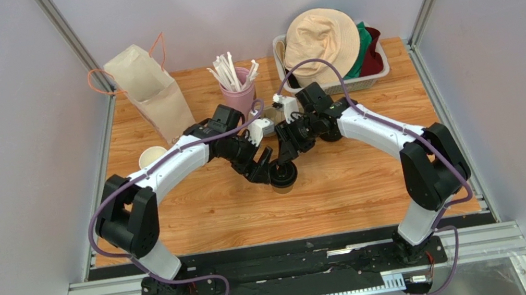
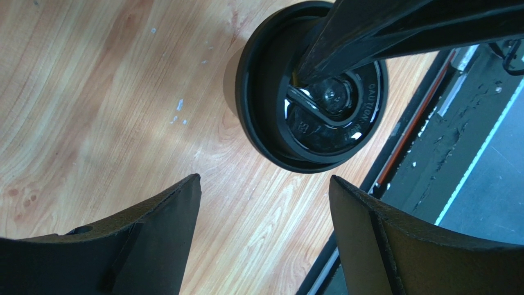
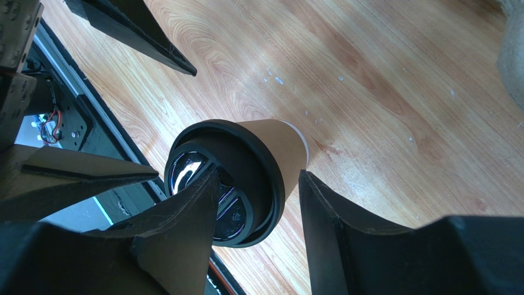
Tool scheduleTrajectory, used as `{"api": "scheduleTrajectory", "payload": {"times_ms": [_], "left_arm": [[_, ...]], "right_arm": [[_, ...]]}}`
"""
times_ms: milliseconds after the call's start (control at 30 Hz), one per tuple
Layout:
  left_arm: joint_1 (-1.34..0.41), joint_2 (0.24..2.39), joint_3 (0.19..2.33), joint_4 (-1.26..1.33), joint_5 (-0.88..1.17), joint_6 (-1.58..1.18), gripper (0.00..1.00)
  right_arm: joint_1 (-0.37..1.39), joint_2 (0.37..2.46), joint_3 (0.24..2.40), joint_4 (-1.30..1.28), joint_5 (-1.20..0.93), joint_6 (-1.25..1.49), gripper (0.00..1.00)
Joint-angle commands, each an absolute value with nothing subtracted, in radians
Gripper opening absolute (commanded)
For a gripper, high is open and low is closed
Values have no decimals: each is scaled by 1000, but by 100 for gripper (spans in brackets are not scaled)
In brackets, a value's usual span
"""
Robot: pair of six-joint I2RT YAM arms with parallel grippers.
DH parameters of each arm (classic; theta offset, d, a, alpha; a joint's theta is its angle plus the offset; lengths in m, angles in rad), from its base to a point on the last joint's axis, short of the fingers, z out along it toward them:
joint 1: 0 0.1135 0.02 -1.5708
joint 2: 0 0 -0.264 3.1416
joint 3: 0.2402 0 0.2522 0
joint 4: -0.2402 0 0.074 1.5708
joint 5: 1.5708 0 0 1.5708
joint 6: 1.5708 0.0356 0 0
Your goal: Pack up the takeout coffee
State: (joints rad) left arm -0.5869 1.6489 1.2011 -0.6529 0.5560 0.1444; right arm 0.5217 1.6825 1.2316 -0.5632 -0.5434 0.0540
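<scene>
The left tool (image 1: 263, 169) and right tool (image 1: 289, 151) meet at the black-lidded coffee cup (image 1: 283, 175), central on the bench (image 1: 360, 187).

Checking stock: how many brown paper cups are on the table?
2: a lidded brown kraft paper cup at centre, and a lidless brown cup at left, near the tan paper bag. Others may be hidden.

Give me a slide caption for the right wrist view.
Half-open right gripper at the coffee cup on the wooden table, one finger over its black lid.
</scene>
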Motion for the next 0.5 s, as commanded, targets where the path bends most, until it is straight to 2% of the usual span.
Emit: {"api": "scheduleTrajectory", "payload": {"times_ms": [0, 100, 200, 467], "left_arm": [[-581, 1663, 1190, -623, 537, 150, 84], [-583, 1666, 1192, -617, 548, 143, 83], [-583, 1666, 1201, -618, 567, 141, 83], [-583, 1663, 1201, -620, 601, 137, 83]], "right_arm": [[532, 1686, 1241, -522, -523, 34, 52], [531, 1690, 1232, -522, -522, 31, 48], [532, 1703, 1224, -522, -532, 31, 37], [541, 1701, 1213, -517, -535, 37, 31]]}}
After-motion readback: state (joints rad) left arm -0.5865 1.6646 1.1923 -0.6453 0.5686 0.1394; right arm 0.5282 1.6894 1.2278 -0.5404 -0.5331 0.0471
